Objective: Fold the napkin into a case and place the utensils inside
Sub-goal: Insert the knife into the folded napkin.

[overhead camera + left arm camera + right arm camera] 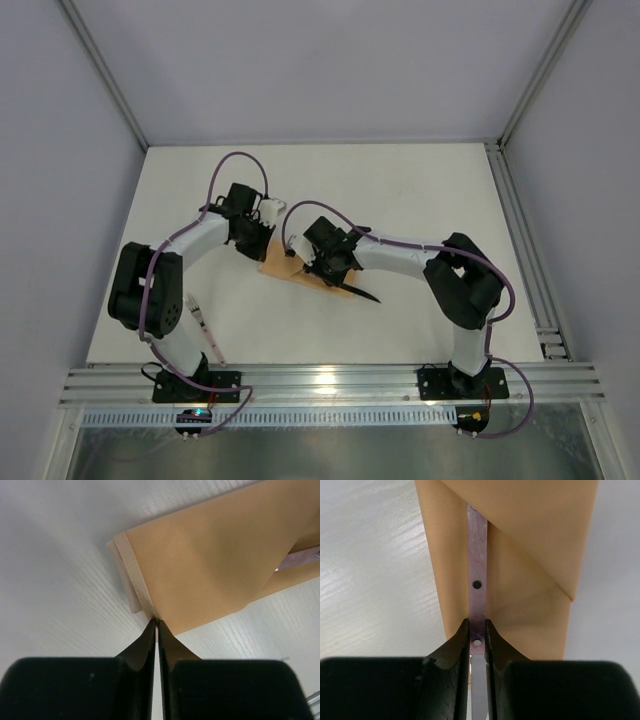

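Pale pink and slim, what I take for the fork (205,328) lies loose toward the bench's (420,180) near-left corner, not yet packed. My left end effector (157,622) pinches the folded case's (210,565) edge mid-bench. My right end effector (477,630) clamps the knife (477,555), partly tucked in.

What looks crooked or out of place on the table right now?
The napkin fold is uneven: in the left wrist view a paler strip shows past the top layer's end, by the left hand. The knife lies only partly covered, pinched by the right hand.
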You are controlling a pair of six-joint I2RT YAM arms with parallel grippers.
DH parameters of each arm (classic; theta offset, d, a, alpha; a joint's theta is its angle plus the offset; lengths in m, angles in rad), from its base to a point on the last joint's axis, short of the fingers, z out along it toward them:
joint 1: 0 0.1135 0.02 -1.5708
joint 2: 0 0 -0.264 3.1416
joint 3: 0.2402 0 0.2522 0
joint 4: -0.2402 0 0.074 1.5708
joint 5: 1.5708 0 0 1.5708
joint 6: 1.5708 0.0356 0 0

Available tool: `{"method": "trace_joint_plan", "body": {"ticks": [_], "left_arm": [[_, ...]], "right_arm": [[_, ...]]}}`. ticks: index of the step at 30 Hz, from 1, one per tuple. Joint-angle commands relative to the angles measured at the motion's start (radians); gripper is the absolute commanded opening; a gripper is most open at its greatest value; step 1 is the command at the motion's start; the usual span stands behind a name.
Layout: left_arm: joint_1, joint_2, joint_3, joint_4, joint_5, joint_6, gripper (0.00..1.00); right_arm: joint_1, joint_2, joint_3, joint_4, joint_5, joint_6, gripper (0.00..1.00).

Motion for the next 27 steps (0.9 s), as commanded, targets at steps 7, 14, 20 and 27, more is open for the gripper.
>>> {"method": "trace_joint_plan", "body": {"ticks": [7,14,20,27], "left_arm": [[0.007,-0.023,-0.002,0.026,0.041,0.018,0.07],[0.008,-0.026,-0.005,0.036,0.054,0.017,0.08],[0.022,-0.026,-0.015,0.044,0.065,0.015,0.11],[0.045,-0.026,-0.022,0.047,0.085,0.015,0.13]], "right_arm": [[0.036,0.088,0.173,-0.088,0.011,-0.068,0.07],[0.063,0.126,0.235,-0.098,0.025,-0.087,0.08],[0.074,0.151,0.284,-0.074,0.007,-0.093,0.11],[0.073,0.175,0.282,0.007,0.014,-0.079,0.11]]}}
